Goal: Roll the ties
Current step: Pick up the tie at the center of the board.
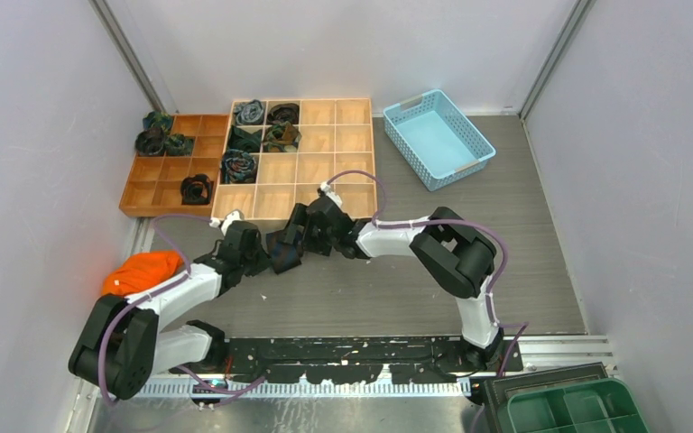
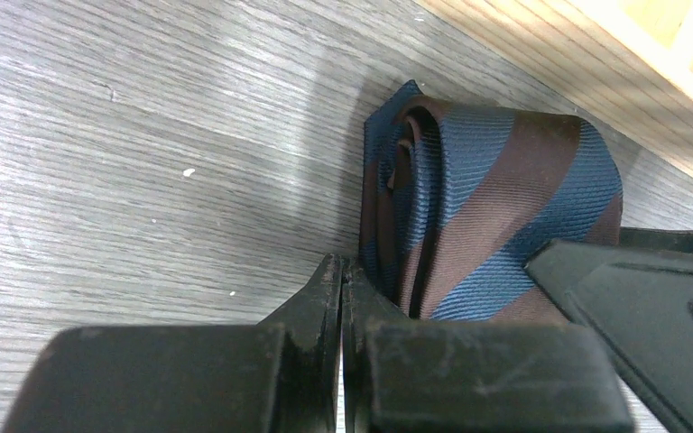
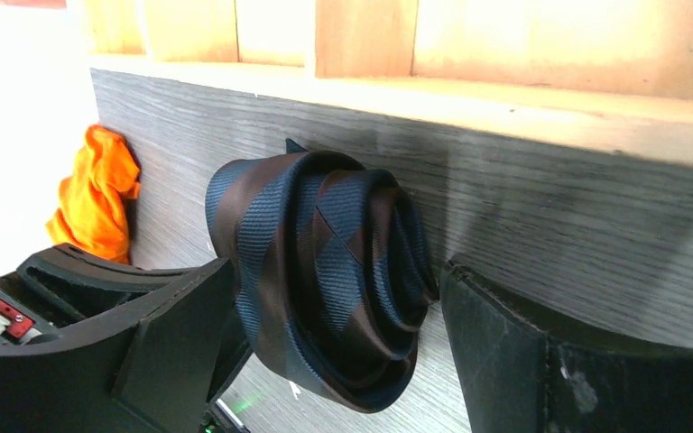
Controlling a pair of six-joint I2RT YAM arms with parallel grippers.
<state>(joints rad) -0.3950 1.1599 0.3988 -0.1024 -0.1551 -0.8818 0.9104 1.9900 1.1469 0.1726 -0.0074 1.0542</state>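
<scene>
A navy and brown striped tie (image 1: 281,251), rolled into a coil, stands on edge on the grey table just in front of the wooden tray. In the right wrist view the tie (image 3: 334,271) fills the gap between my right gripper's (image 3: 336,269) fingers, which touch it on both sides. My right gripper (image 1: 304,233) reaches it from the right. My left gripper (image 1: 257,248) is on the coil's left. In the left wrist view its jaws (image 2: 343,271) are shut with nothing between them, right beside the tie (image 2: 496,207).
The large wooden compartment tray (image 1: 343,144) holds several rolled ties (image 1: 251,113) on its left side. A smaller wooden tray (image 1: 158,185) with more coils sits to its left. There is a light blue basket (image 1: 438,135) at back right, an orange rounded object (image 1: 142,271) at left and a green bin (image 1: 577,406) at front right.
</scene>
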